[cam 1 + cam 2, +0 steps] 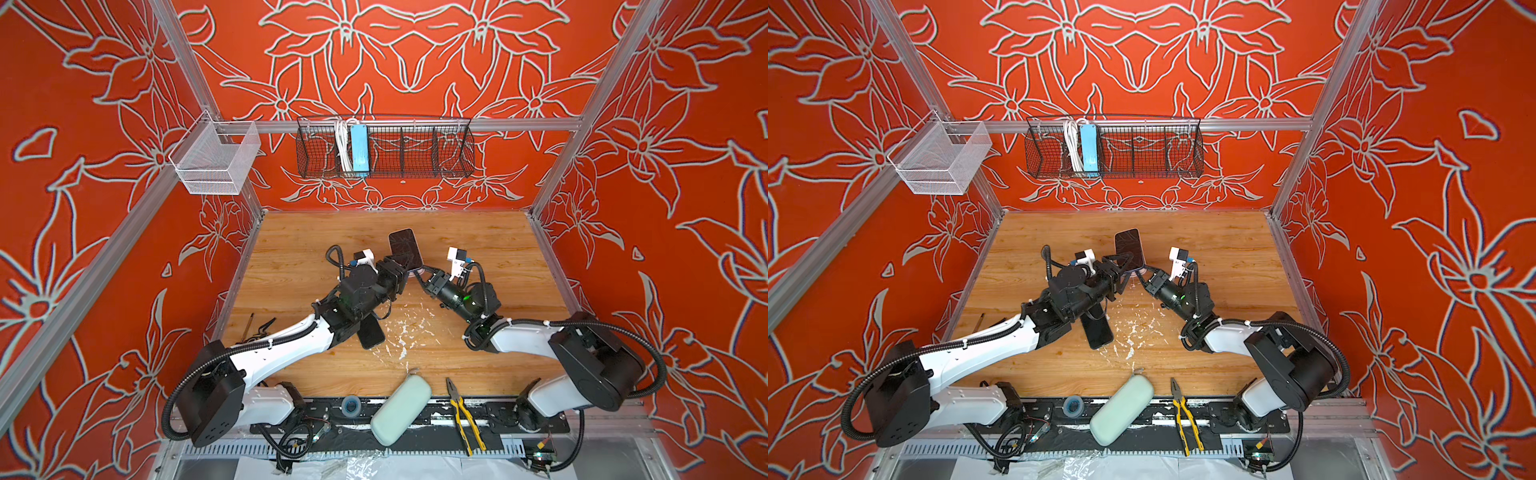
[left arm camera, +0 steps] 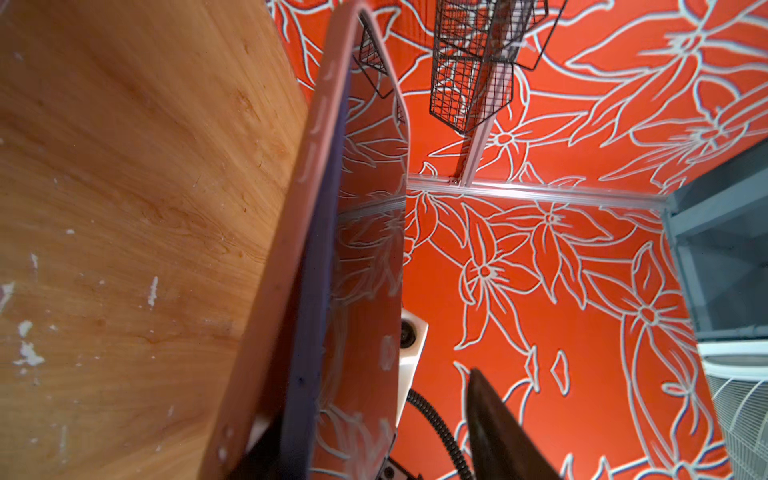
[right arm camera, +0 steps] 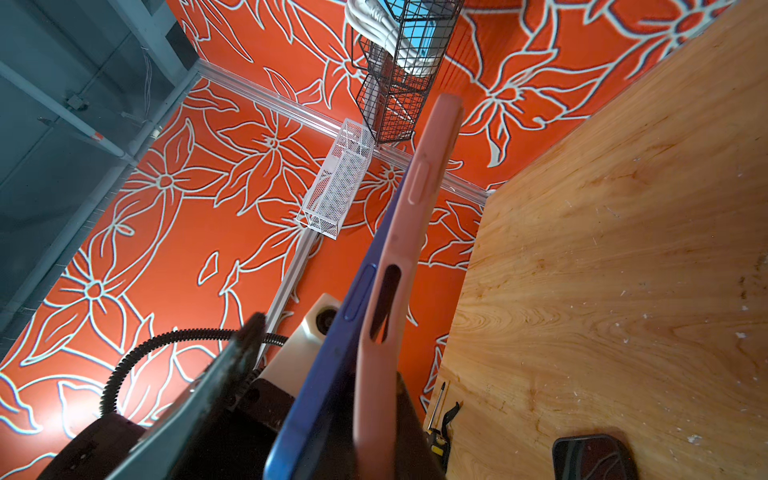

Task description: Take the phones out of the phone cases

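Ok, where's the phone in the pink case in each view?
In a top view: phone, dark screen, mid-table, raised.
In a top view: same spot.
Left wrist: centre, running bottom to top.
Right wrist: blue edge beside pink case, lower centre.
Shared landmark: black wire basket.

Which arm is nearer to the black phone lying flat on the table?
Left. The left arm crosses over the black phone; the right arm is apart, across the scuffed patch.
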Robot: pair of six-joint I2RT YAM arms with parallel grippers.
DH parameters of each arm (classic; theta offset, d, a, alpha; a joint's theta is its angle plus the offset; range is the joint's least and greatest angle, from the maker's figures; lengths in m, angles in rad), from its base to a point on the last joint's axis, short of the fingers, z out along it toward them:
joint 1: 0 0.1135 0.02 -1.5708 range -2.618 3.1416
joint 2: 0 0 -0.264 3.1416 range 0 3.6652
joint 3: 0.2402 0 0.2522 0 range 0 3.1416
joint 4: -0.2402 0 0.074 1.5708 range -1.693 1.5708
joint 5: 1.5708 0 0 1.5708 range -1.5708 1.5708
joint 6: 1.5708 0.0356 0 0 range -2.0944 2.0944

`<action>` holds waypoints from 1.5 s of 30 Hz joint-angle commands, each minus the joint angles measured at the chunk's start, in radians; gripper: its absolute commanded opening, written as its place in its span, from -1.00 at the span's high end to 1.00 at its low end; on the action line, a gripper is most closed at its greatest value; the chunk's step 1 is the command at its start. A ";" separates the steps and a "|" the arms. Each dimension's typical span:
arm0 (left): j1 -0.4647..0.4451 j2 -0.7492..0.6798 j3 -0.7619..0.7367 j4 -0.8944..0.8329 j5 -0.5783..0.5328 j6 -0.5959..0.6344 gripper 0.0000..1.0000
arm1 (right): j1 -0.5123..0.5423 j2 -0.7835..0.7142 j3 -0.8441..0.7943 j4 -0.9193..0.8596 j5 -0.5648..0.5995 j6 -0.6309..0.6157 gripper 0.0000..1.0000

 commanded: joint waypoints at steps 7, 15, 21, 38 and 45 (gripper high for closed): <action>-0.005 0.014 0.042 0.023 -0.020 0.027 0.59 | 0.015 -0.009 -0.017 0.098 0.001 -0.012 0.98; -0.005 0.022 0.059 0.023 -0.008 0.029 0.92 | 0.017 -0.008 -0.022 0.073 0.016 -0.018 0.98; -0.005 0.027 0.082 0.030 0.030 0.008 1.00 | 0.018 -0.005 -0.026 0.040 0.034 -0.031 0.99; -0.006 -0.041 0.120 0.044 0.142 -0.024 1.00 | 0.022 -0.032 -0.027 -0.218 0.126 -0.155 0.98; -0.005 -0.104 0.064 0.027 0.083 0.021 1.00 | 0.007 -0.089 -0.024 -0.357 0.143 -0.207 0.98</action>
